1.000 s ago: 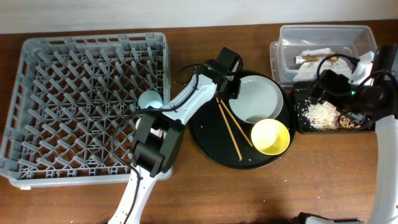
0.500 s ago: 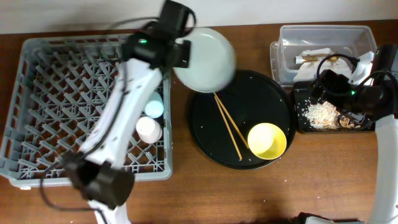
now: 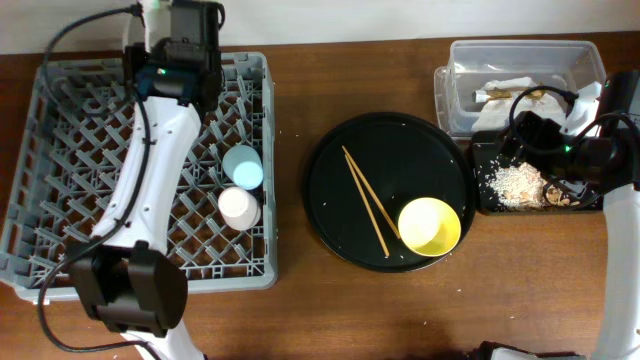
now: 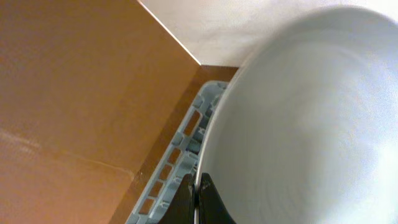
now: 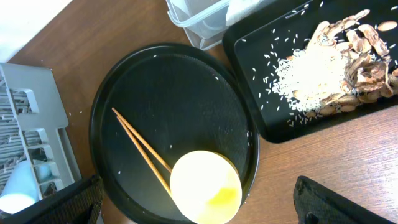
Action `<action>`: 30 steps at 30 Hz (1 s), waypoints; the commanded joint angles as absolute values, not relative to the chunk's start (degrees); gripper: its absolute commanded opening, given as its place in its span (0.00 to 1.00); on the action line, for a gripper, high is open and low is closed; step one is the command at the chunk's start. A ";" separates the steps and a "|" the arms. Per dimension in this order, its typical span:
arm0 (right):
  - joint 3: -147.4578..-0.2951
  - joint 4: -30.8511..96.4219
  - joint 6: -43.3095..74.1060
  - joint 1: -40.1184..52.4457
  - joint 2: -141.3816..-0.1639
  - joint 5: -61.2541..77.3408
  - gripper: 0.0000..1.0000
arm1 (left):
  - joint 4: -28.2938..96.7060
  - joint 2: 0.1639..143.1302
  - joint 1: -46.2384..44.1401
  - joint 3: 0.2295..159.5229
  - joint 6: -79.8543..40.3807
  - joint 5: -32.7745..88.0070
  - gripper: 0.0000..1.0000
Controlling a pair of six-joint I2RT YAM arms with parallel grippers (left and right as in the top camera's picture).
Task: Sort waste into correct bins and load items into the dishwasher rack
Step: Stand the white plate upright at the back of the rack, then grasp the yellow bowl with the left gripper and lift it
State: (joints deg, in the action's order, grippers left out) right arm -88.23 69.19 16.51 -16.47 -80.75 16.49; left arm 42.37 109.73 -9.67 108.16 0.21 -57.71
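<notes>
My left gripper (image 4: 198, 200) is shut on the rim of the pale grey plate (image 4: 298, 124), which it holds on edge over the back of the grey dishwasher rack (image 3: 60, 200). In the overhead view the left gripper (image 3: 178, 70) hides the plate. The blue cup (image 3: 243, 166) and pink cup (image 3: 239, 207) stand in the rack. The yellow bowl (image 3: 431, 224) and two chopsticks (image 3: 366, 200) lie on the round black tray (image 3: 330, 190). My right gripper (image 3: 535, 140) is open and empty over the shallow black tray (image 3: 485, 200), which holds food scraps (image 3: 515, 180).
The clear tub (image 3: 590, 60) at the back right holds white tissue (image 3: 505, 88) and a wrapper. In the right wrist view the bowl (image 5: 205, 186) and chopsticks (image 5: 140, 149) lie below my open gripper (image 5: 199, 199). A rack edge (image 4: 168, 174) and wall show by the plate.
My left arm lifted the plate off the round black tray and carried it left to the back of the rack. The right arm has not moved.
</notes>
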 commanded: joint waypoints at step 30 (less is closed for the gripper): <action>-88.66 69.25 16.27 -16.47 -80.86 16.03 0.98 | 45.74 103.39 -20.38 97.10 -4.80 3.01 0.75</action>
State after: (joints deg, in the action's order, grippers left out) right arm -88.23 69.14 16.47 -16.47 -80.77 16.51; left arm 41.71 106.21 -19.11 97.19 -1.04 -25.36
